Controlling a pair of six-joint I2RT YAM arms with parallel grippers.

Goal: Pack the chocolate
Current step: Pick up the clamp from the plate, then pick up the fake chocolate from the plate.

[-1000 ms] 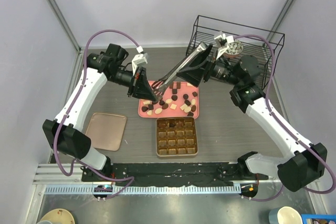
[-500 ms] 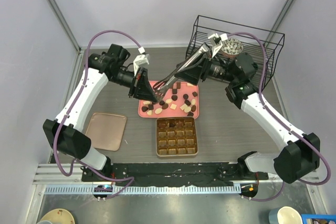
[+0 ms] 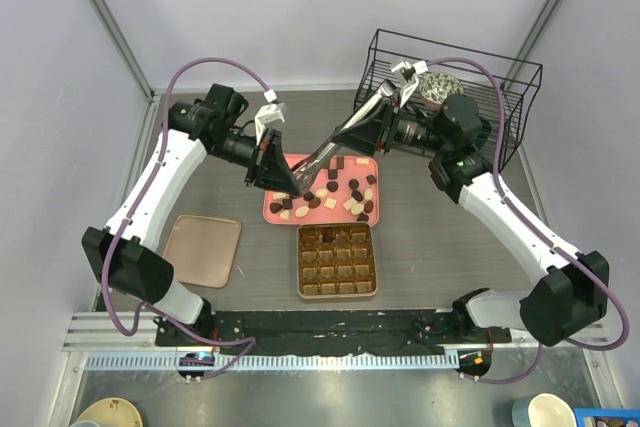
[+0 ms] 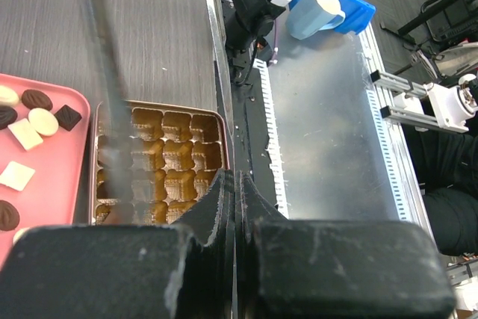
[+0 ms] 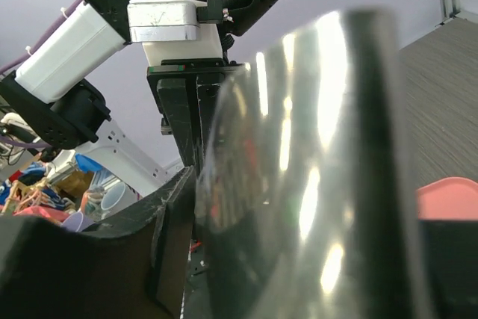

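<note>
The chocolate lay scattered over the pink tray in the middle of the counter, dark, brown and white pieces mixed together. Just on the near side of the pink tray sat the gold box, its edge close against the tray's. The right gripper hung above the pink tray's far right corner, clamped on long metal tongs that slanted down toward the tray's far left part. The left gripper hovered over the pink tray's left edge, beside the tong tips, its fingers pressed together with only a slit between them. A brown tray lay well left of the pink tray, and a wire basket stood behind it to the right
</note>
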